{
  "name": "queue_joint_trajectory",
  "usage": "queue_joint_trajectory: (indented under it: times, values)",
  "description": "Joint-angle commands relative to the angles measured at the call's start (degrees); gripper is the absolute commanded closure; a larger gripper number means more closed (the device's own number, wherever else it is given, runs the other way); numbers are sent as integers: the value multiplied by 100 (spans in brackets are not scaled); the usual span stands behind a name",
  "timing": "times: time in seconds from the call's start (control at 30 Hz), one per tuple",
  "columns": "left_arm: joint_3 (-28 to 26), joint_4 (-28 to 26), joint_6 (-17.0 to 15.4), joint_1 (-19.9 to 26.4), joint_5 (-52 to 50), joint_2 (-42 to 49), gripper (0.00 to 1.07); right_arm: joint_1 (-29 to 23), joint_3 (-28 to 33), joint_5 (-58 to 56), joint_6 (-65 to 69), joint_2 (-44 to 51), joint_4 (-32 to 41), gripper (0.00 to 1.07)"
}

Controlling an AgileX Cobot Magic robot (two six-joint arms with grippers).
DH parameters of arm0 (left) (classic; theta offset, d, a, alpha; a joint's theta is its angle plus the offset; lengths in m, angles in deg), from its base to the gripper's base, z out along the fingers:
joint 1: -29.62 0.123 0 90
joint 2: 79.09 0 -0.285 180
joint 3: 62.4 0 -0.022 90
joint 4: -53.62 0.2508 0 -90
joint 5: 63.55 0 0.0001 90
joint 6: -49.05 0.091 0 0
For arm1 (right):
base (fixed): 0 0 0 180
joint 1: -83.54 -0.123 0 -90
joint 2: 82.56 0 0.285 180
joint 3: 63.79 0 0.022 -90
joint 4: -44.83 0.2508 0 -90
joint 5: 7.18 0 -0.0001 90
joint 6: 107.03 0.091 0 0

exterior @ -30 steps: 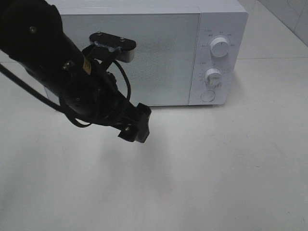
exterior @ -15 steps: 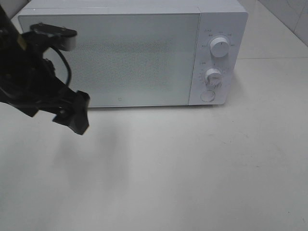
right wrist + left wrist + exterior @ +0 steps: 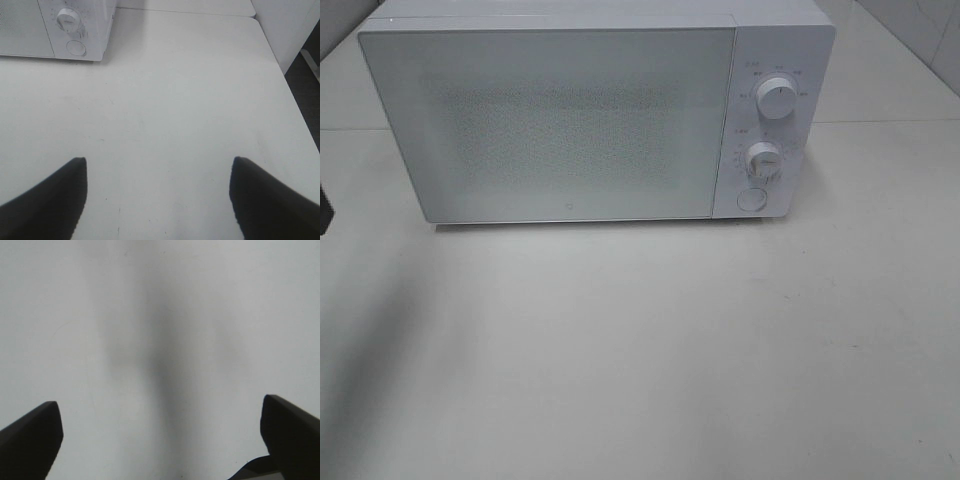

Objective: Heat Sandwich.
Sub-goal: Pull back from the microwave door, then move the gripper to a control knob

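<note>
microwave (image 3: pixel 590 110): sits at the back of the white table (image 3: pixel 650 350) with its door (image 3: pixel 560 125) shut flush, so any heating happens out of sight.
sandwich: not in any view. The door panel is frosted and speckled, so it may be inside, honestly can't tell.
left gripper (image 3: pixel 159 407): jaws spread as wide as they go, nothing between them, over bare table off to the left. Looks parked clear of the door.
right gripper (image 3: pixel 158 162): also spread well apart and empty, over open table on the right. The lower dial (image 3: pixel 68 18) and round button (image 3: pixel 76 47) are in its view, handy if the controls need a touch.
</note>
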Motion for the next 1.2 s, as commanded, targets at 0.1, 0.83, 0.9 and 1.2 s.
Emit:
queue_joint_trajectory:
  times: [0.1, 0.83, 0.9, 1.2]
  values:
    - [814, -132, -6, 521, 40, 802, 3, 46, -11, 52, 17, 149, 6, 31]
    - [2659, -97, 166, 602, 516, 4142, 3, 46, -11, 52, 17, 149, 6, 31]
    - [2796, -69, 166, 602, 327, 4595, 3, 46, -11, 52, 17, 149, 6, 31]
    - [2848, -74, 166, 602, 258, 5477, 3, 46, -11, 52, 17, 149, 6, 31]
